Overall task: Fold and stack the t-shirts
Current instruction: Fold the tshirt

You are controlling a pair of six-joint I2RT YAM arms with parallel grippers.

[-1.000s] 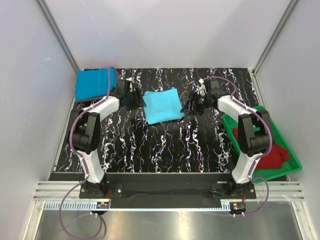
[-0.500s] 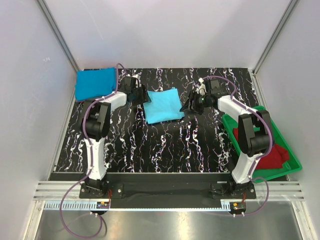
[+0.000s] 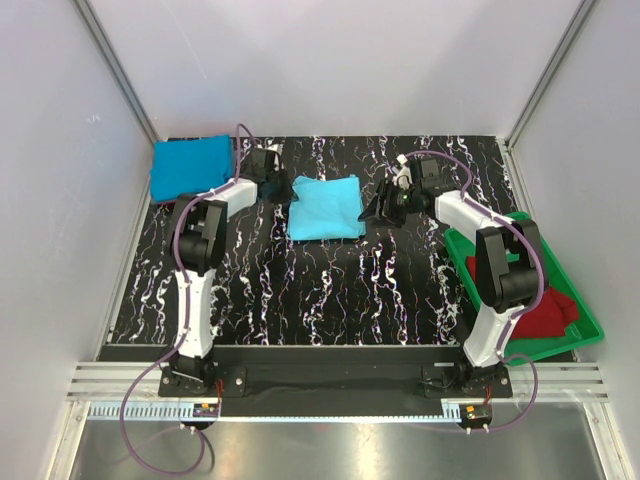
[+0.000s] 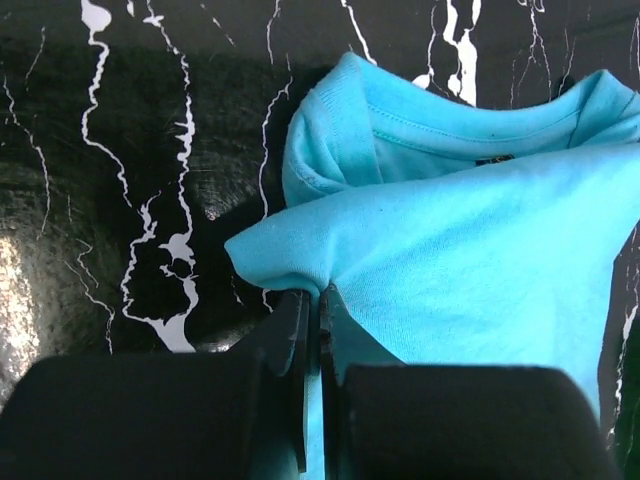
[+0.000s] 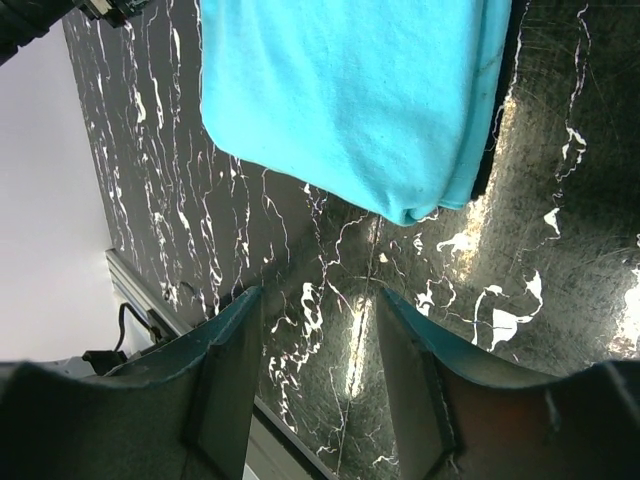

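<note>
The light turquoise t-shirt (image 3: 326,207) lay folded on the far middle of the table (image 3: 300,290). The left gripper (image 4: 312,300) was clamped on a pinch of its left edge, beside the collar. The right gripper (image 5: 318,300) stood with its jaws apart just right of the shirt, clear of the cloth.

Light turquoise t-shirt (image 3: 326,208) between left gripper (image 3: 286,189) and right gripper (image 3: 376,212), touching the left one's tip. Deeper blue t-shirt (image 3: 190,167) near, left of the left gripper. Green tray (image 3: 572,290) with dark red t-shirts (image 3: 545,315) well right of the right gripper.
</note>
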